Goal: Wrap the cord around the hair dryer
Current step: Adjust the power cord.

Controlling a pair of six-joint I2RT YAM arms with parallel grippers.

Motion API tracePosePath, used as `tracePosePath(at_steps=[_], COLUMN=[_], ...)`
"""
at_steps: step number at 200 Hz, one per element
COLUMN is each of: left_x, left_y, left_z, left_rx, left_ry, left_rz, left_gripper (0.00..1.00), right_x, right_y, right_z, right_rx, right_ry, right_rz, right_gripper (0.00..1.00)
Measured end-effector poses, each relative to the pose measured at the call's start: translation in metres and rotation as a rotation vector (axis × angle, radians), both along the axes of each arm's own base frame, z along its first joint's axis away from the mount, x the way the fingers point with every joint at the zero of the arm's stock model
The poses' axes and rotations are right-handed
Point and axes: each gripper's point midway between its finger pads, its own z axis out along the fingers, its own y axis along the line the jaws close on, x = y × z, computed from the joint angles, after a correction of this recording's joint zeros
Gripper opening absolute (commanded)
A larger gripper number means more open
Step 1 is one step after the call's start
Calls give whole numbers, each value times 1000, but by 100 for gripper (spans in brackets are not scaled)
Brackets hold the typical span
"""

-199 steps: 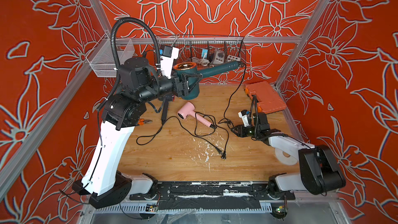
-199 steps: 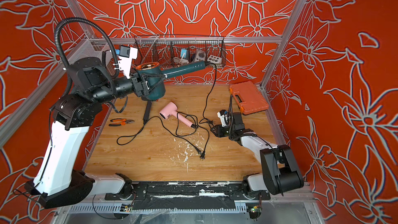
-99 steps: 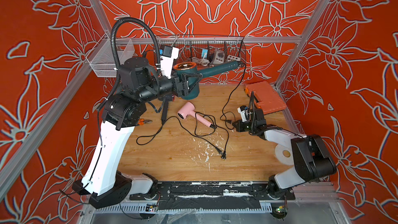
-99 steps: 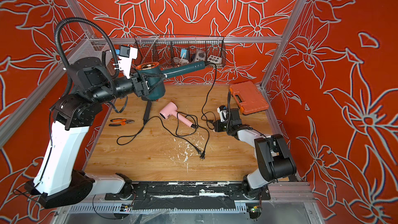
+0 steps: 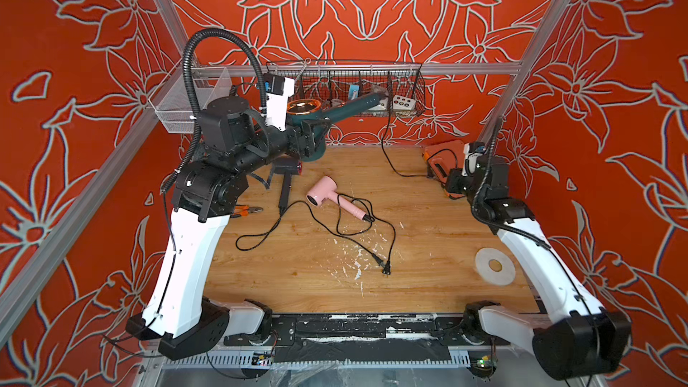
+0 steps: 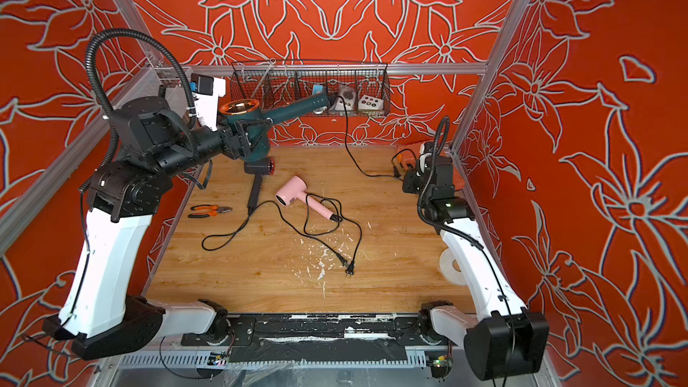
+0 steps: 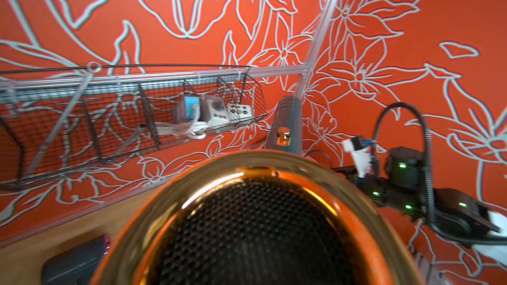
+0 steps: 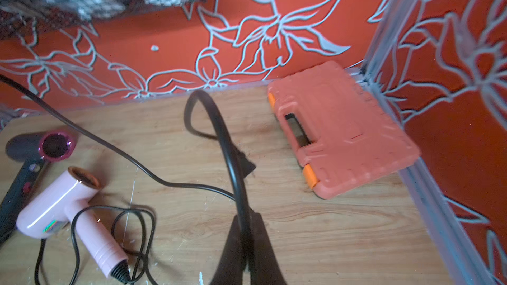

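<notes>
Two pincers are busy. Beside the orange case (image 8: 343, 132), my right pincer (image 8: 245, 216) is pinched shut on the thin, bendy cord (image 8: 228, 146). Farther back from the case, up off the desk (image 5: 298, 281), my left pincer (image 5: 312, 132) grips the hard, smooth hair dryer (image 5: 346, 109) by its head. I'd wind round the handle.

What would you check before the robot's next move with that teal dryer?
1. Left end effector grips the teal hair dryer above the table: ok.
2. Right end effector shut on the cord: ok.
3. Cord wound around the dryer: not ok, it hangs loose.
4. Pink hair dryer lies apart from the held cord: ok.
5. Cord clear of the orange case: ok.
</notes>
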Motion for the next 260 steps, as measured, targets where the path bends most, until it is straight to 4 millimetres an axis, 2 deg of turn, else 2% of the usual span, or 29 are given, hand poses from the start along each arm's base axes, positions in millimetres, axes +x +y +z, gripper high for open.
tracePosePath(at_steps=[11,23,42,59,85,102,118,140,156,170,189,225,240,260], left_x=[5,8,5,1,2,5,6,6,5,4,2,-2,-5,-9], left_y=[14,27,35,35,34,32,29,25,22,19,14,5,1,-4], left_z=[5,12,22,27,21,15,9,9,13,18,25,31,32,35], left_rx=[0,-1,-7,-12,-12,-14,-17,-36,-53,-68,-84,-113,-126,-143], left_ry=[-13,-32,-61,-75,-65,-46,-28,-23,-33,-43,-57,-60,-55,-53], left_rz=[50,93,119,114,106,100,86,60,41,22,-10,-73,-101,-137], left_gripper=[0,0,0,0,0,0,0,0,0,0,0,0,0,0], right_x=[-8,-18,-33,-50,-86,-111,-129,-148,-155,-157,-152,-130,-125,-119], right_y=[-5,-8,-7,-2,4,7,12,20,23,24,25,32,38,48], right_z=[5,2,-17,-55,-139,-185,-214,-240,-243,-236,-214,-163,-154,-154], right_rx=[12,38,106,180,280,339,401,469,491,473,430,312,247,158], right_ry=[-1,21,69,150,336,447,518,598,625,619,589,478,453,448], right_rz=[-25,-44,-60,-66,-102,-129,-145,-149,-144,-117,-66,69,140,230], right_gripper=[0,0,0,0,0,0,13,41,55,60,62,64,64,65])
